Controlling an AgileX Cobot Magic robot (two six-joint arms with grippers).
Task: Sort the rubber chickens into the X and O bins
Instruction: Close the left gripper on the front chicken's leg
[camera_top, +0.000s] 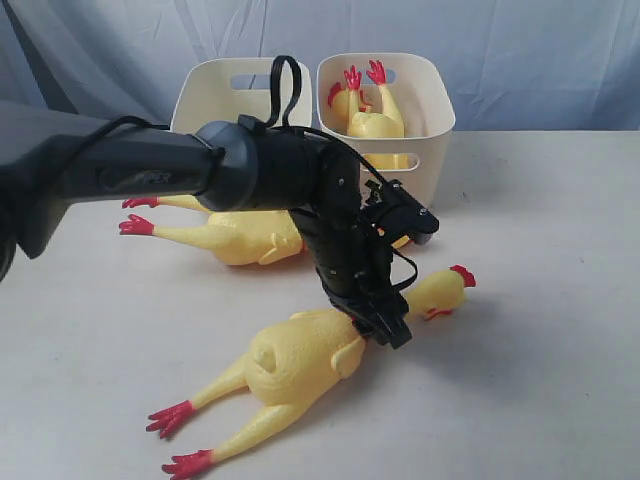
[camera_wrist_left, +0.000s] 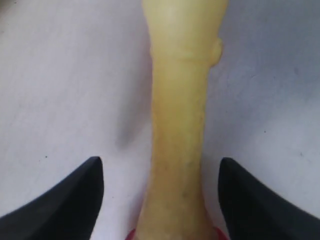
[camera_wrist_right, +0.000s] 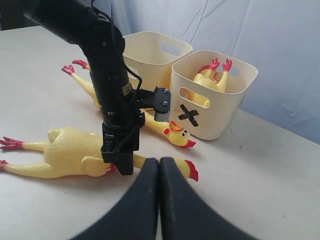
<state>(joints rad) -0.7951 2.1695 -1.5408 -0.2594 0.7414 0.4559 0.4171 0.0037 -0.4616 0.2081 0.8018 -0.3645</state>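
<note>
A large rubber chicken (camera_top: 295, 365) lies on its belly near the table's front, head (camera_top: 445, 290) to the right. My left gripper (camera_top: 388, 328) points down over its neck (camera_wrist_left: 177, 125); the black fingers (camera_wrist_left: 75, 200) stand open on either side of the neck, clear of it. A second large chicken (camera_top: 240, 238) lies behind the arm. The X bin (camera_wrist_right: 215, 100) holds a smaller chicken (camera_wrist_right: 210, 80) with its feet up. The other cream bin (camera_top: 235, 95) stands left of it, mark hidden. My right gripper (camera_wrist_right: 159, 162) is shut and holds nothing; it is out of the exterior view.
A blue cloth backdrop (camera_top: 520, 50) hangs behind the bins. The left arm (camera_top: 150, 170) reaches in from the left over the second chicken. Bare white table (camera_top: 540, 380) shows to the right of the near chicken.
</note>
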